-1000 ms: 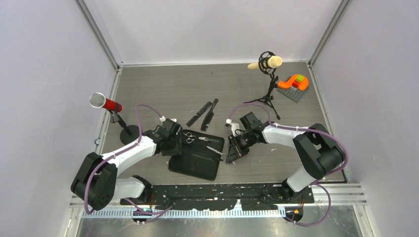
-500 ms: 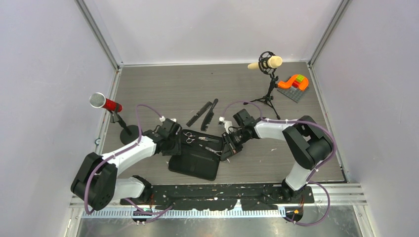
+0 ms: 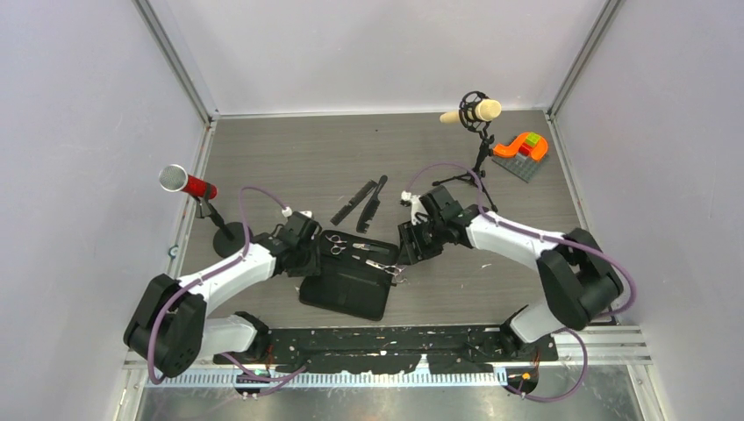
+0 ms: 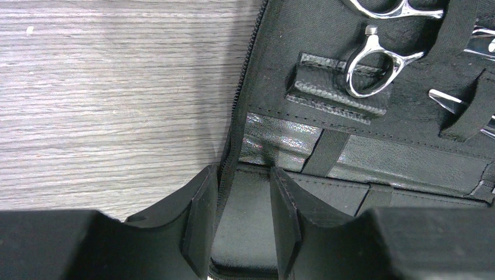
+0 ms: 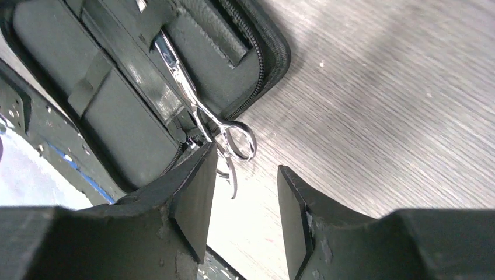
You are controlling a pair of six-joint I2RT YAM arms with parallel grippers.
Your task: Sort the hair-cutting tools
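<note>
The black case (image 3: 346, 289) lies open near the table's front. One pair of silver scissors (image 3: 336, 243) lies on its far left part; its ring shows in the left wrist view (image 4: 373, 64). The other scissors (image 3: 384, 266) sit at the case's right edge, rings sticking out over the table (image 5: 225, 131). Two black combs (image 3: 361, 203) lie side by side on the table behind the case. My left gripper (image 3: 307, 260) is open, its jaws astride the case's zippered left edge (image 4: 242, 224). My right gripper (image 3: 409, 250) is open and empty just beside the scissors' rings (image 5: 242, 216).
A red microphone (image 3: 186, 182) stands at the left on a round base. A beige microphone (image 3: 474, 111) on a tripod stands at the back right, its legs near my right arm. Orange toy blocks (image 3: 522, 147) sit in the far right corner.
My right gripper has moved left to the case's right edge and then a little farther back, and its elbow has swung right. The right-hand scissors have slid left into the case's loop; the left arm and the other tools have not moved.
</note>
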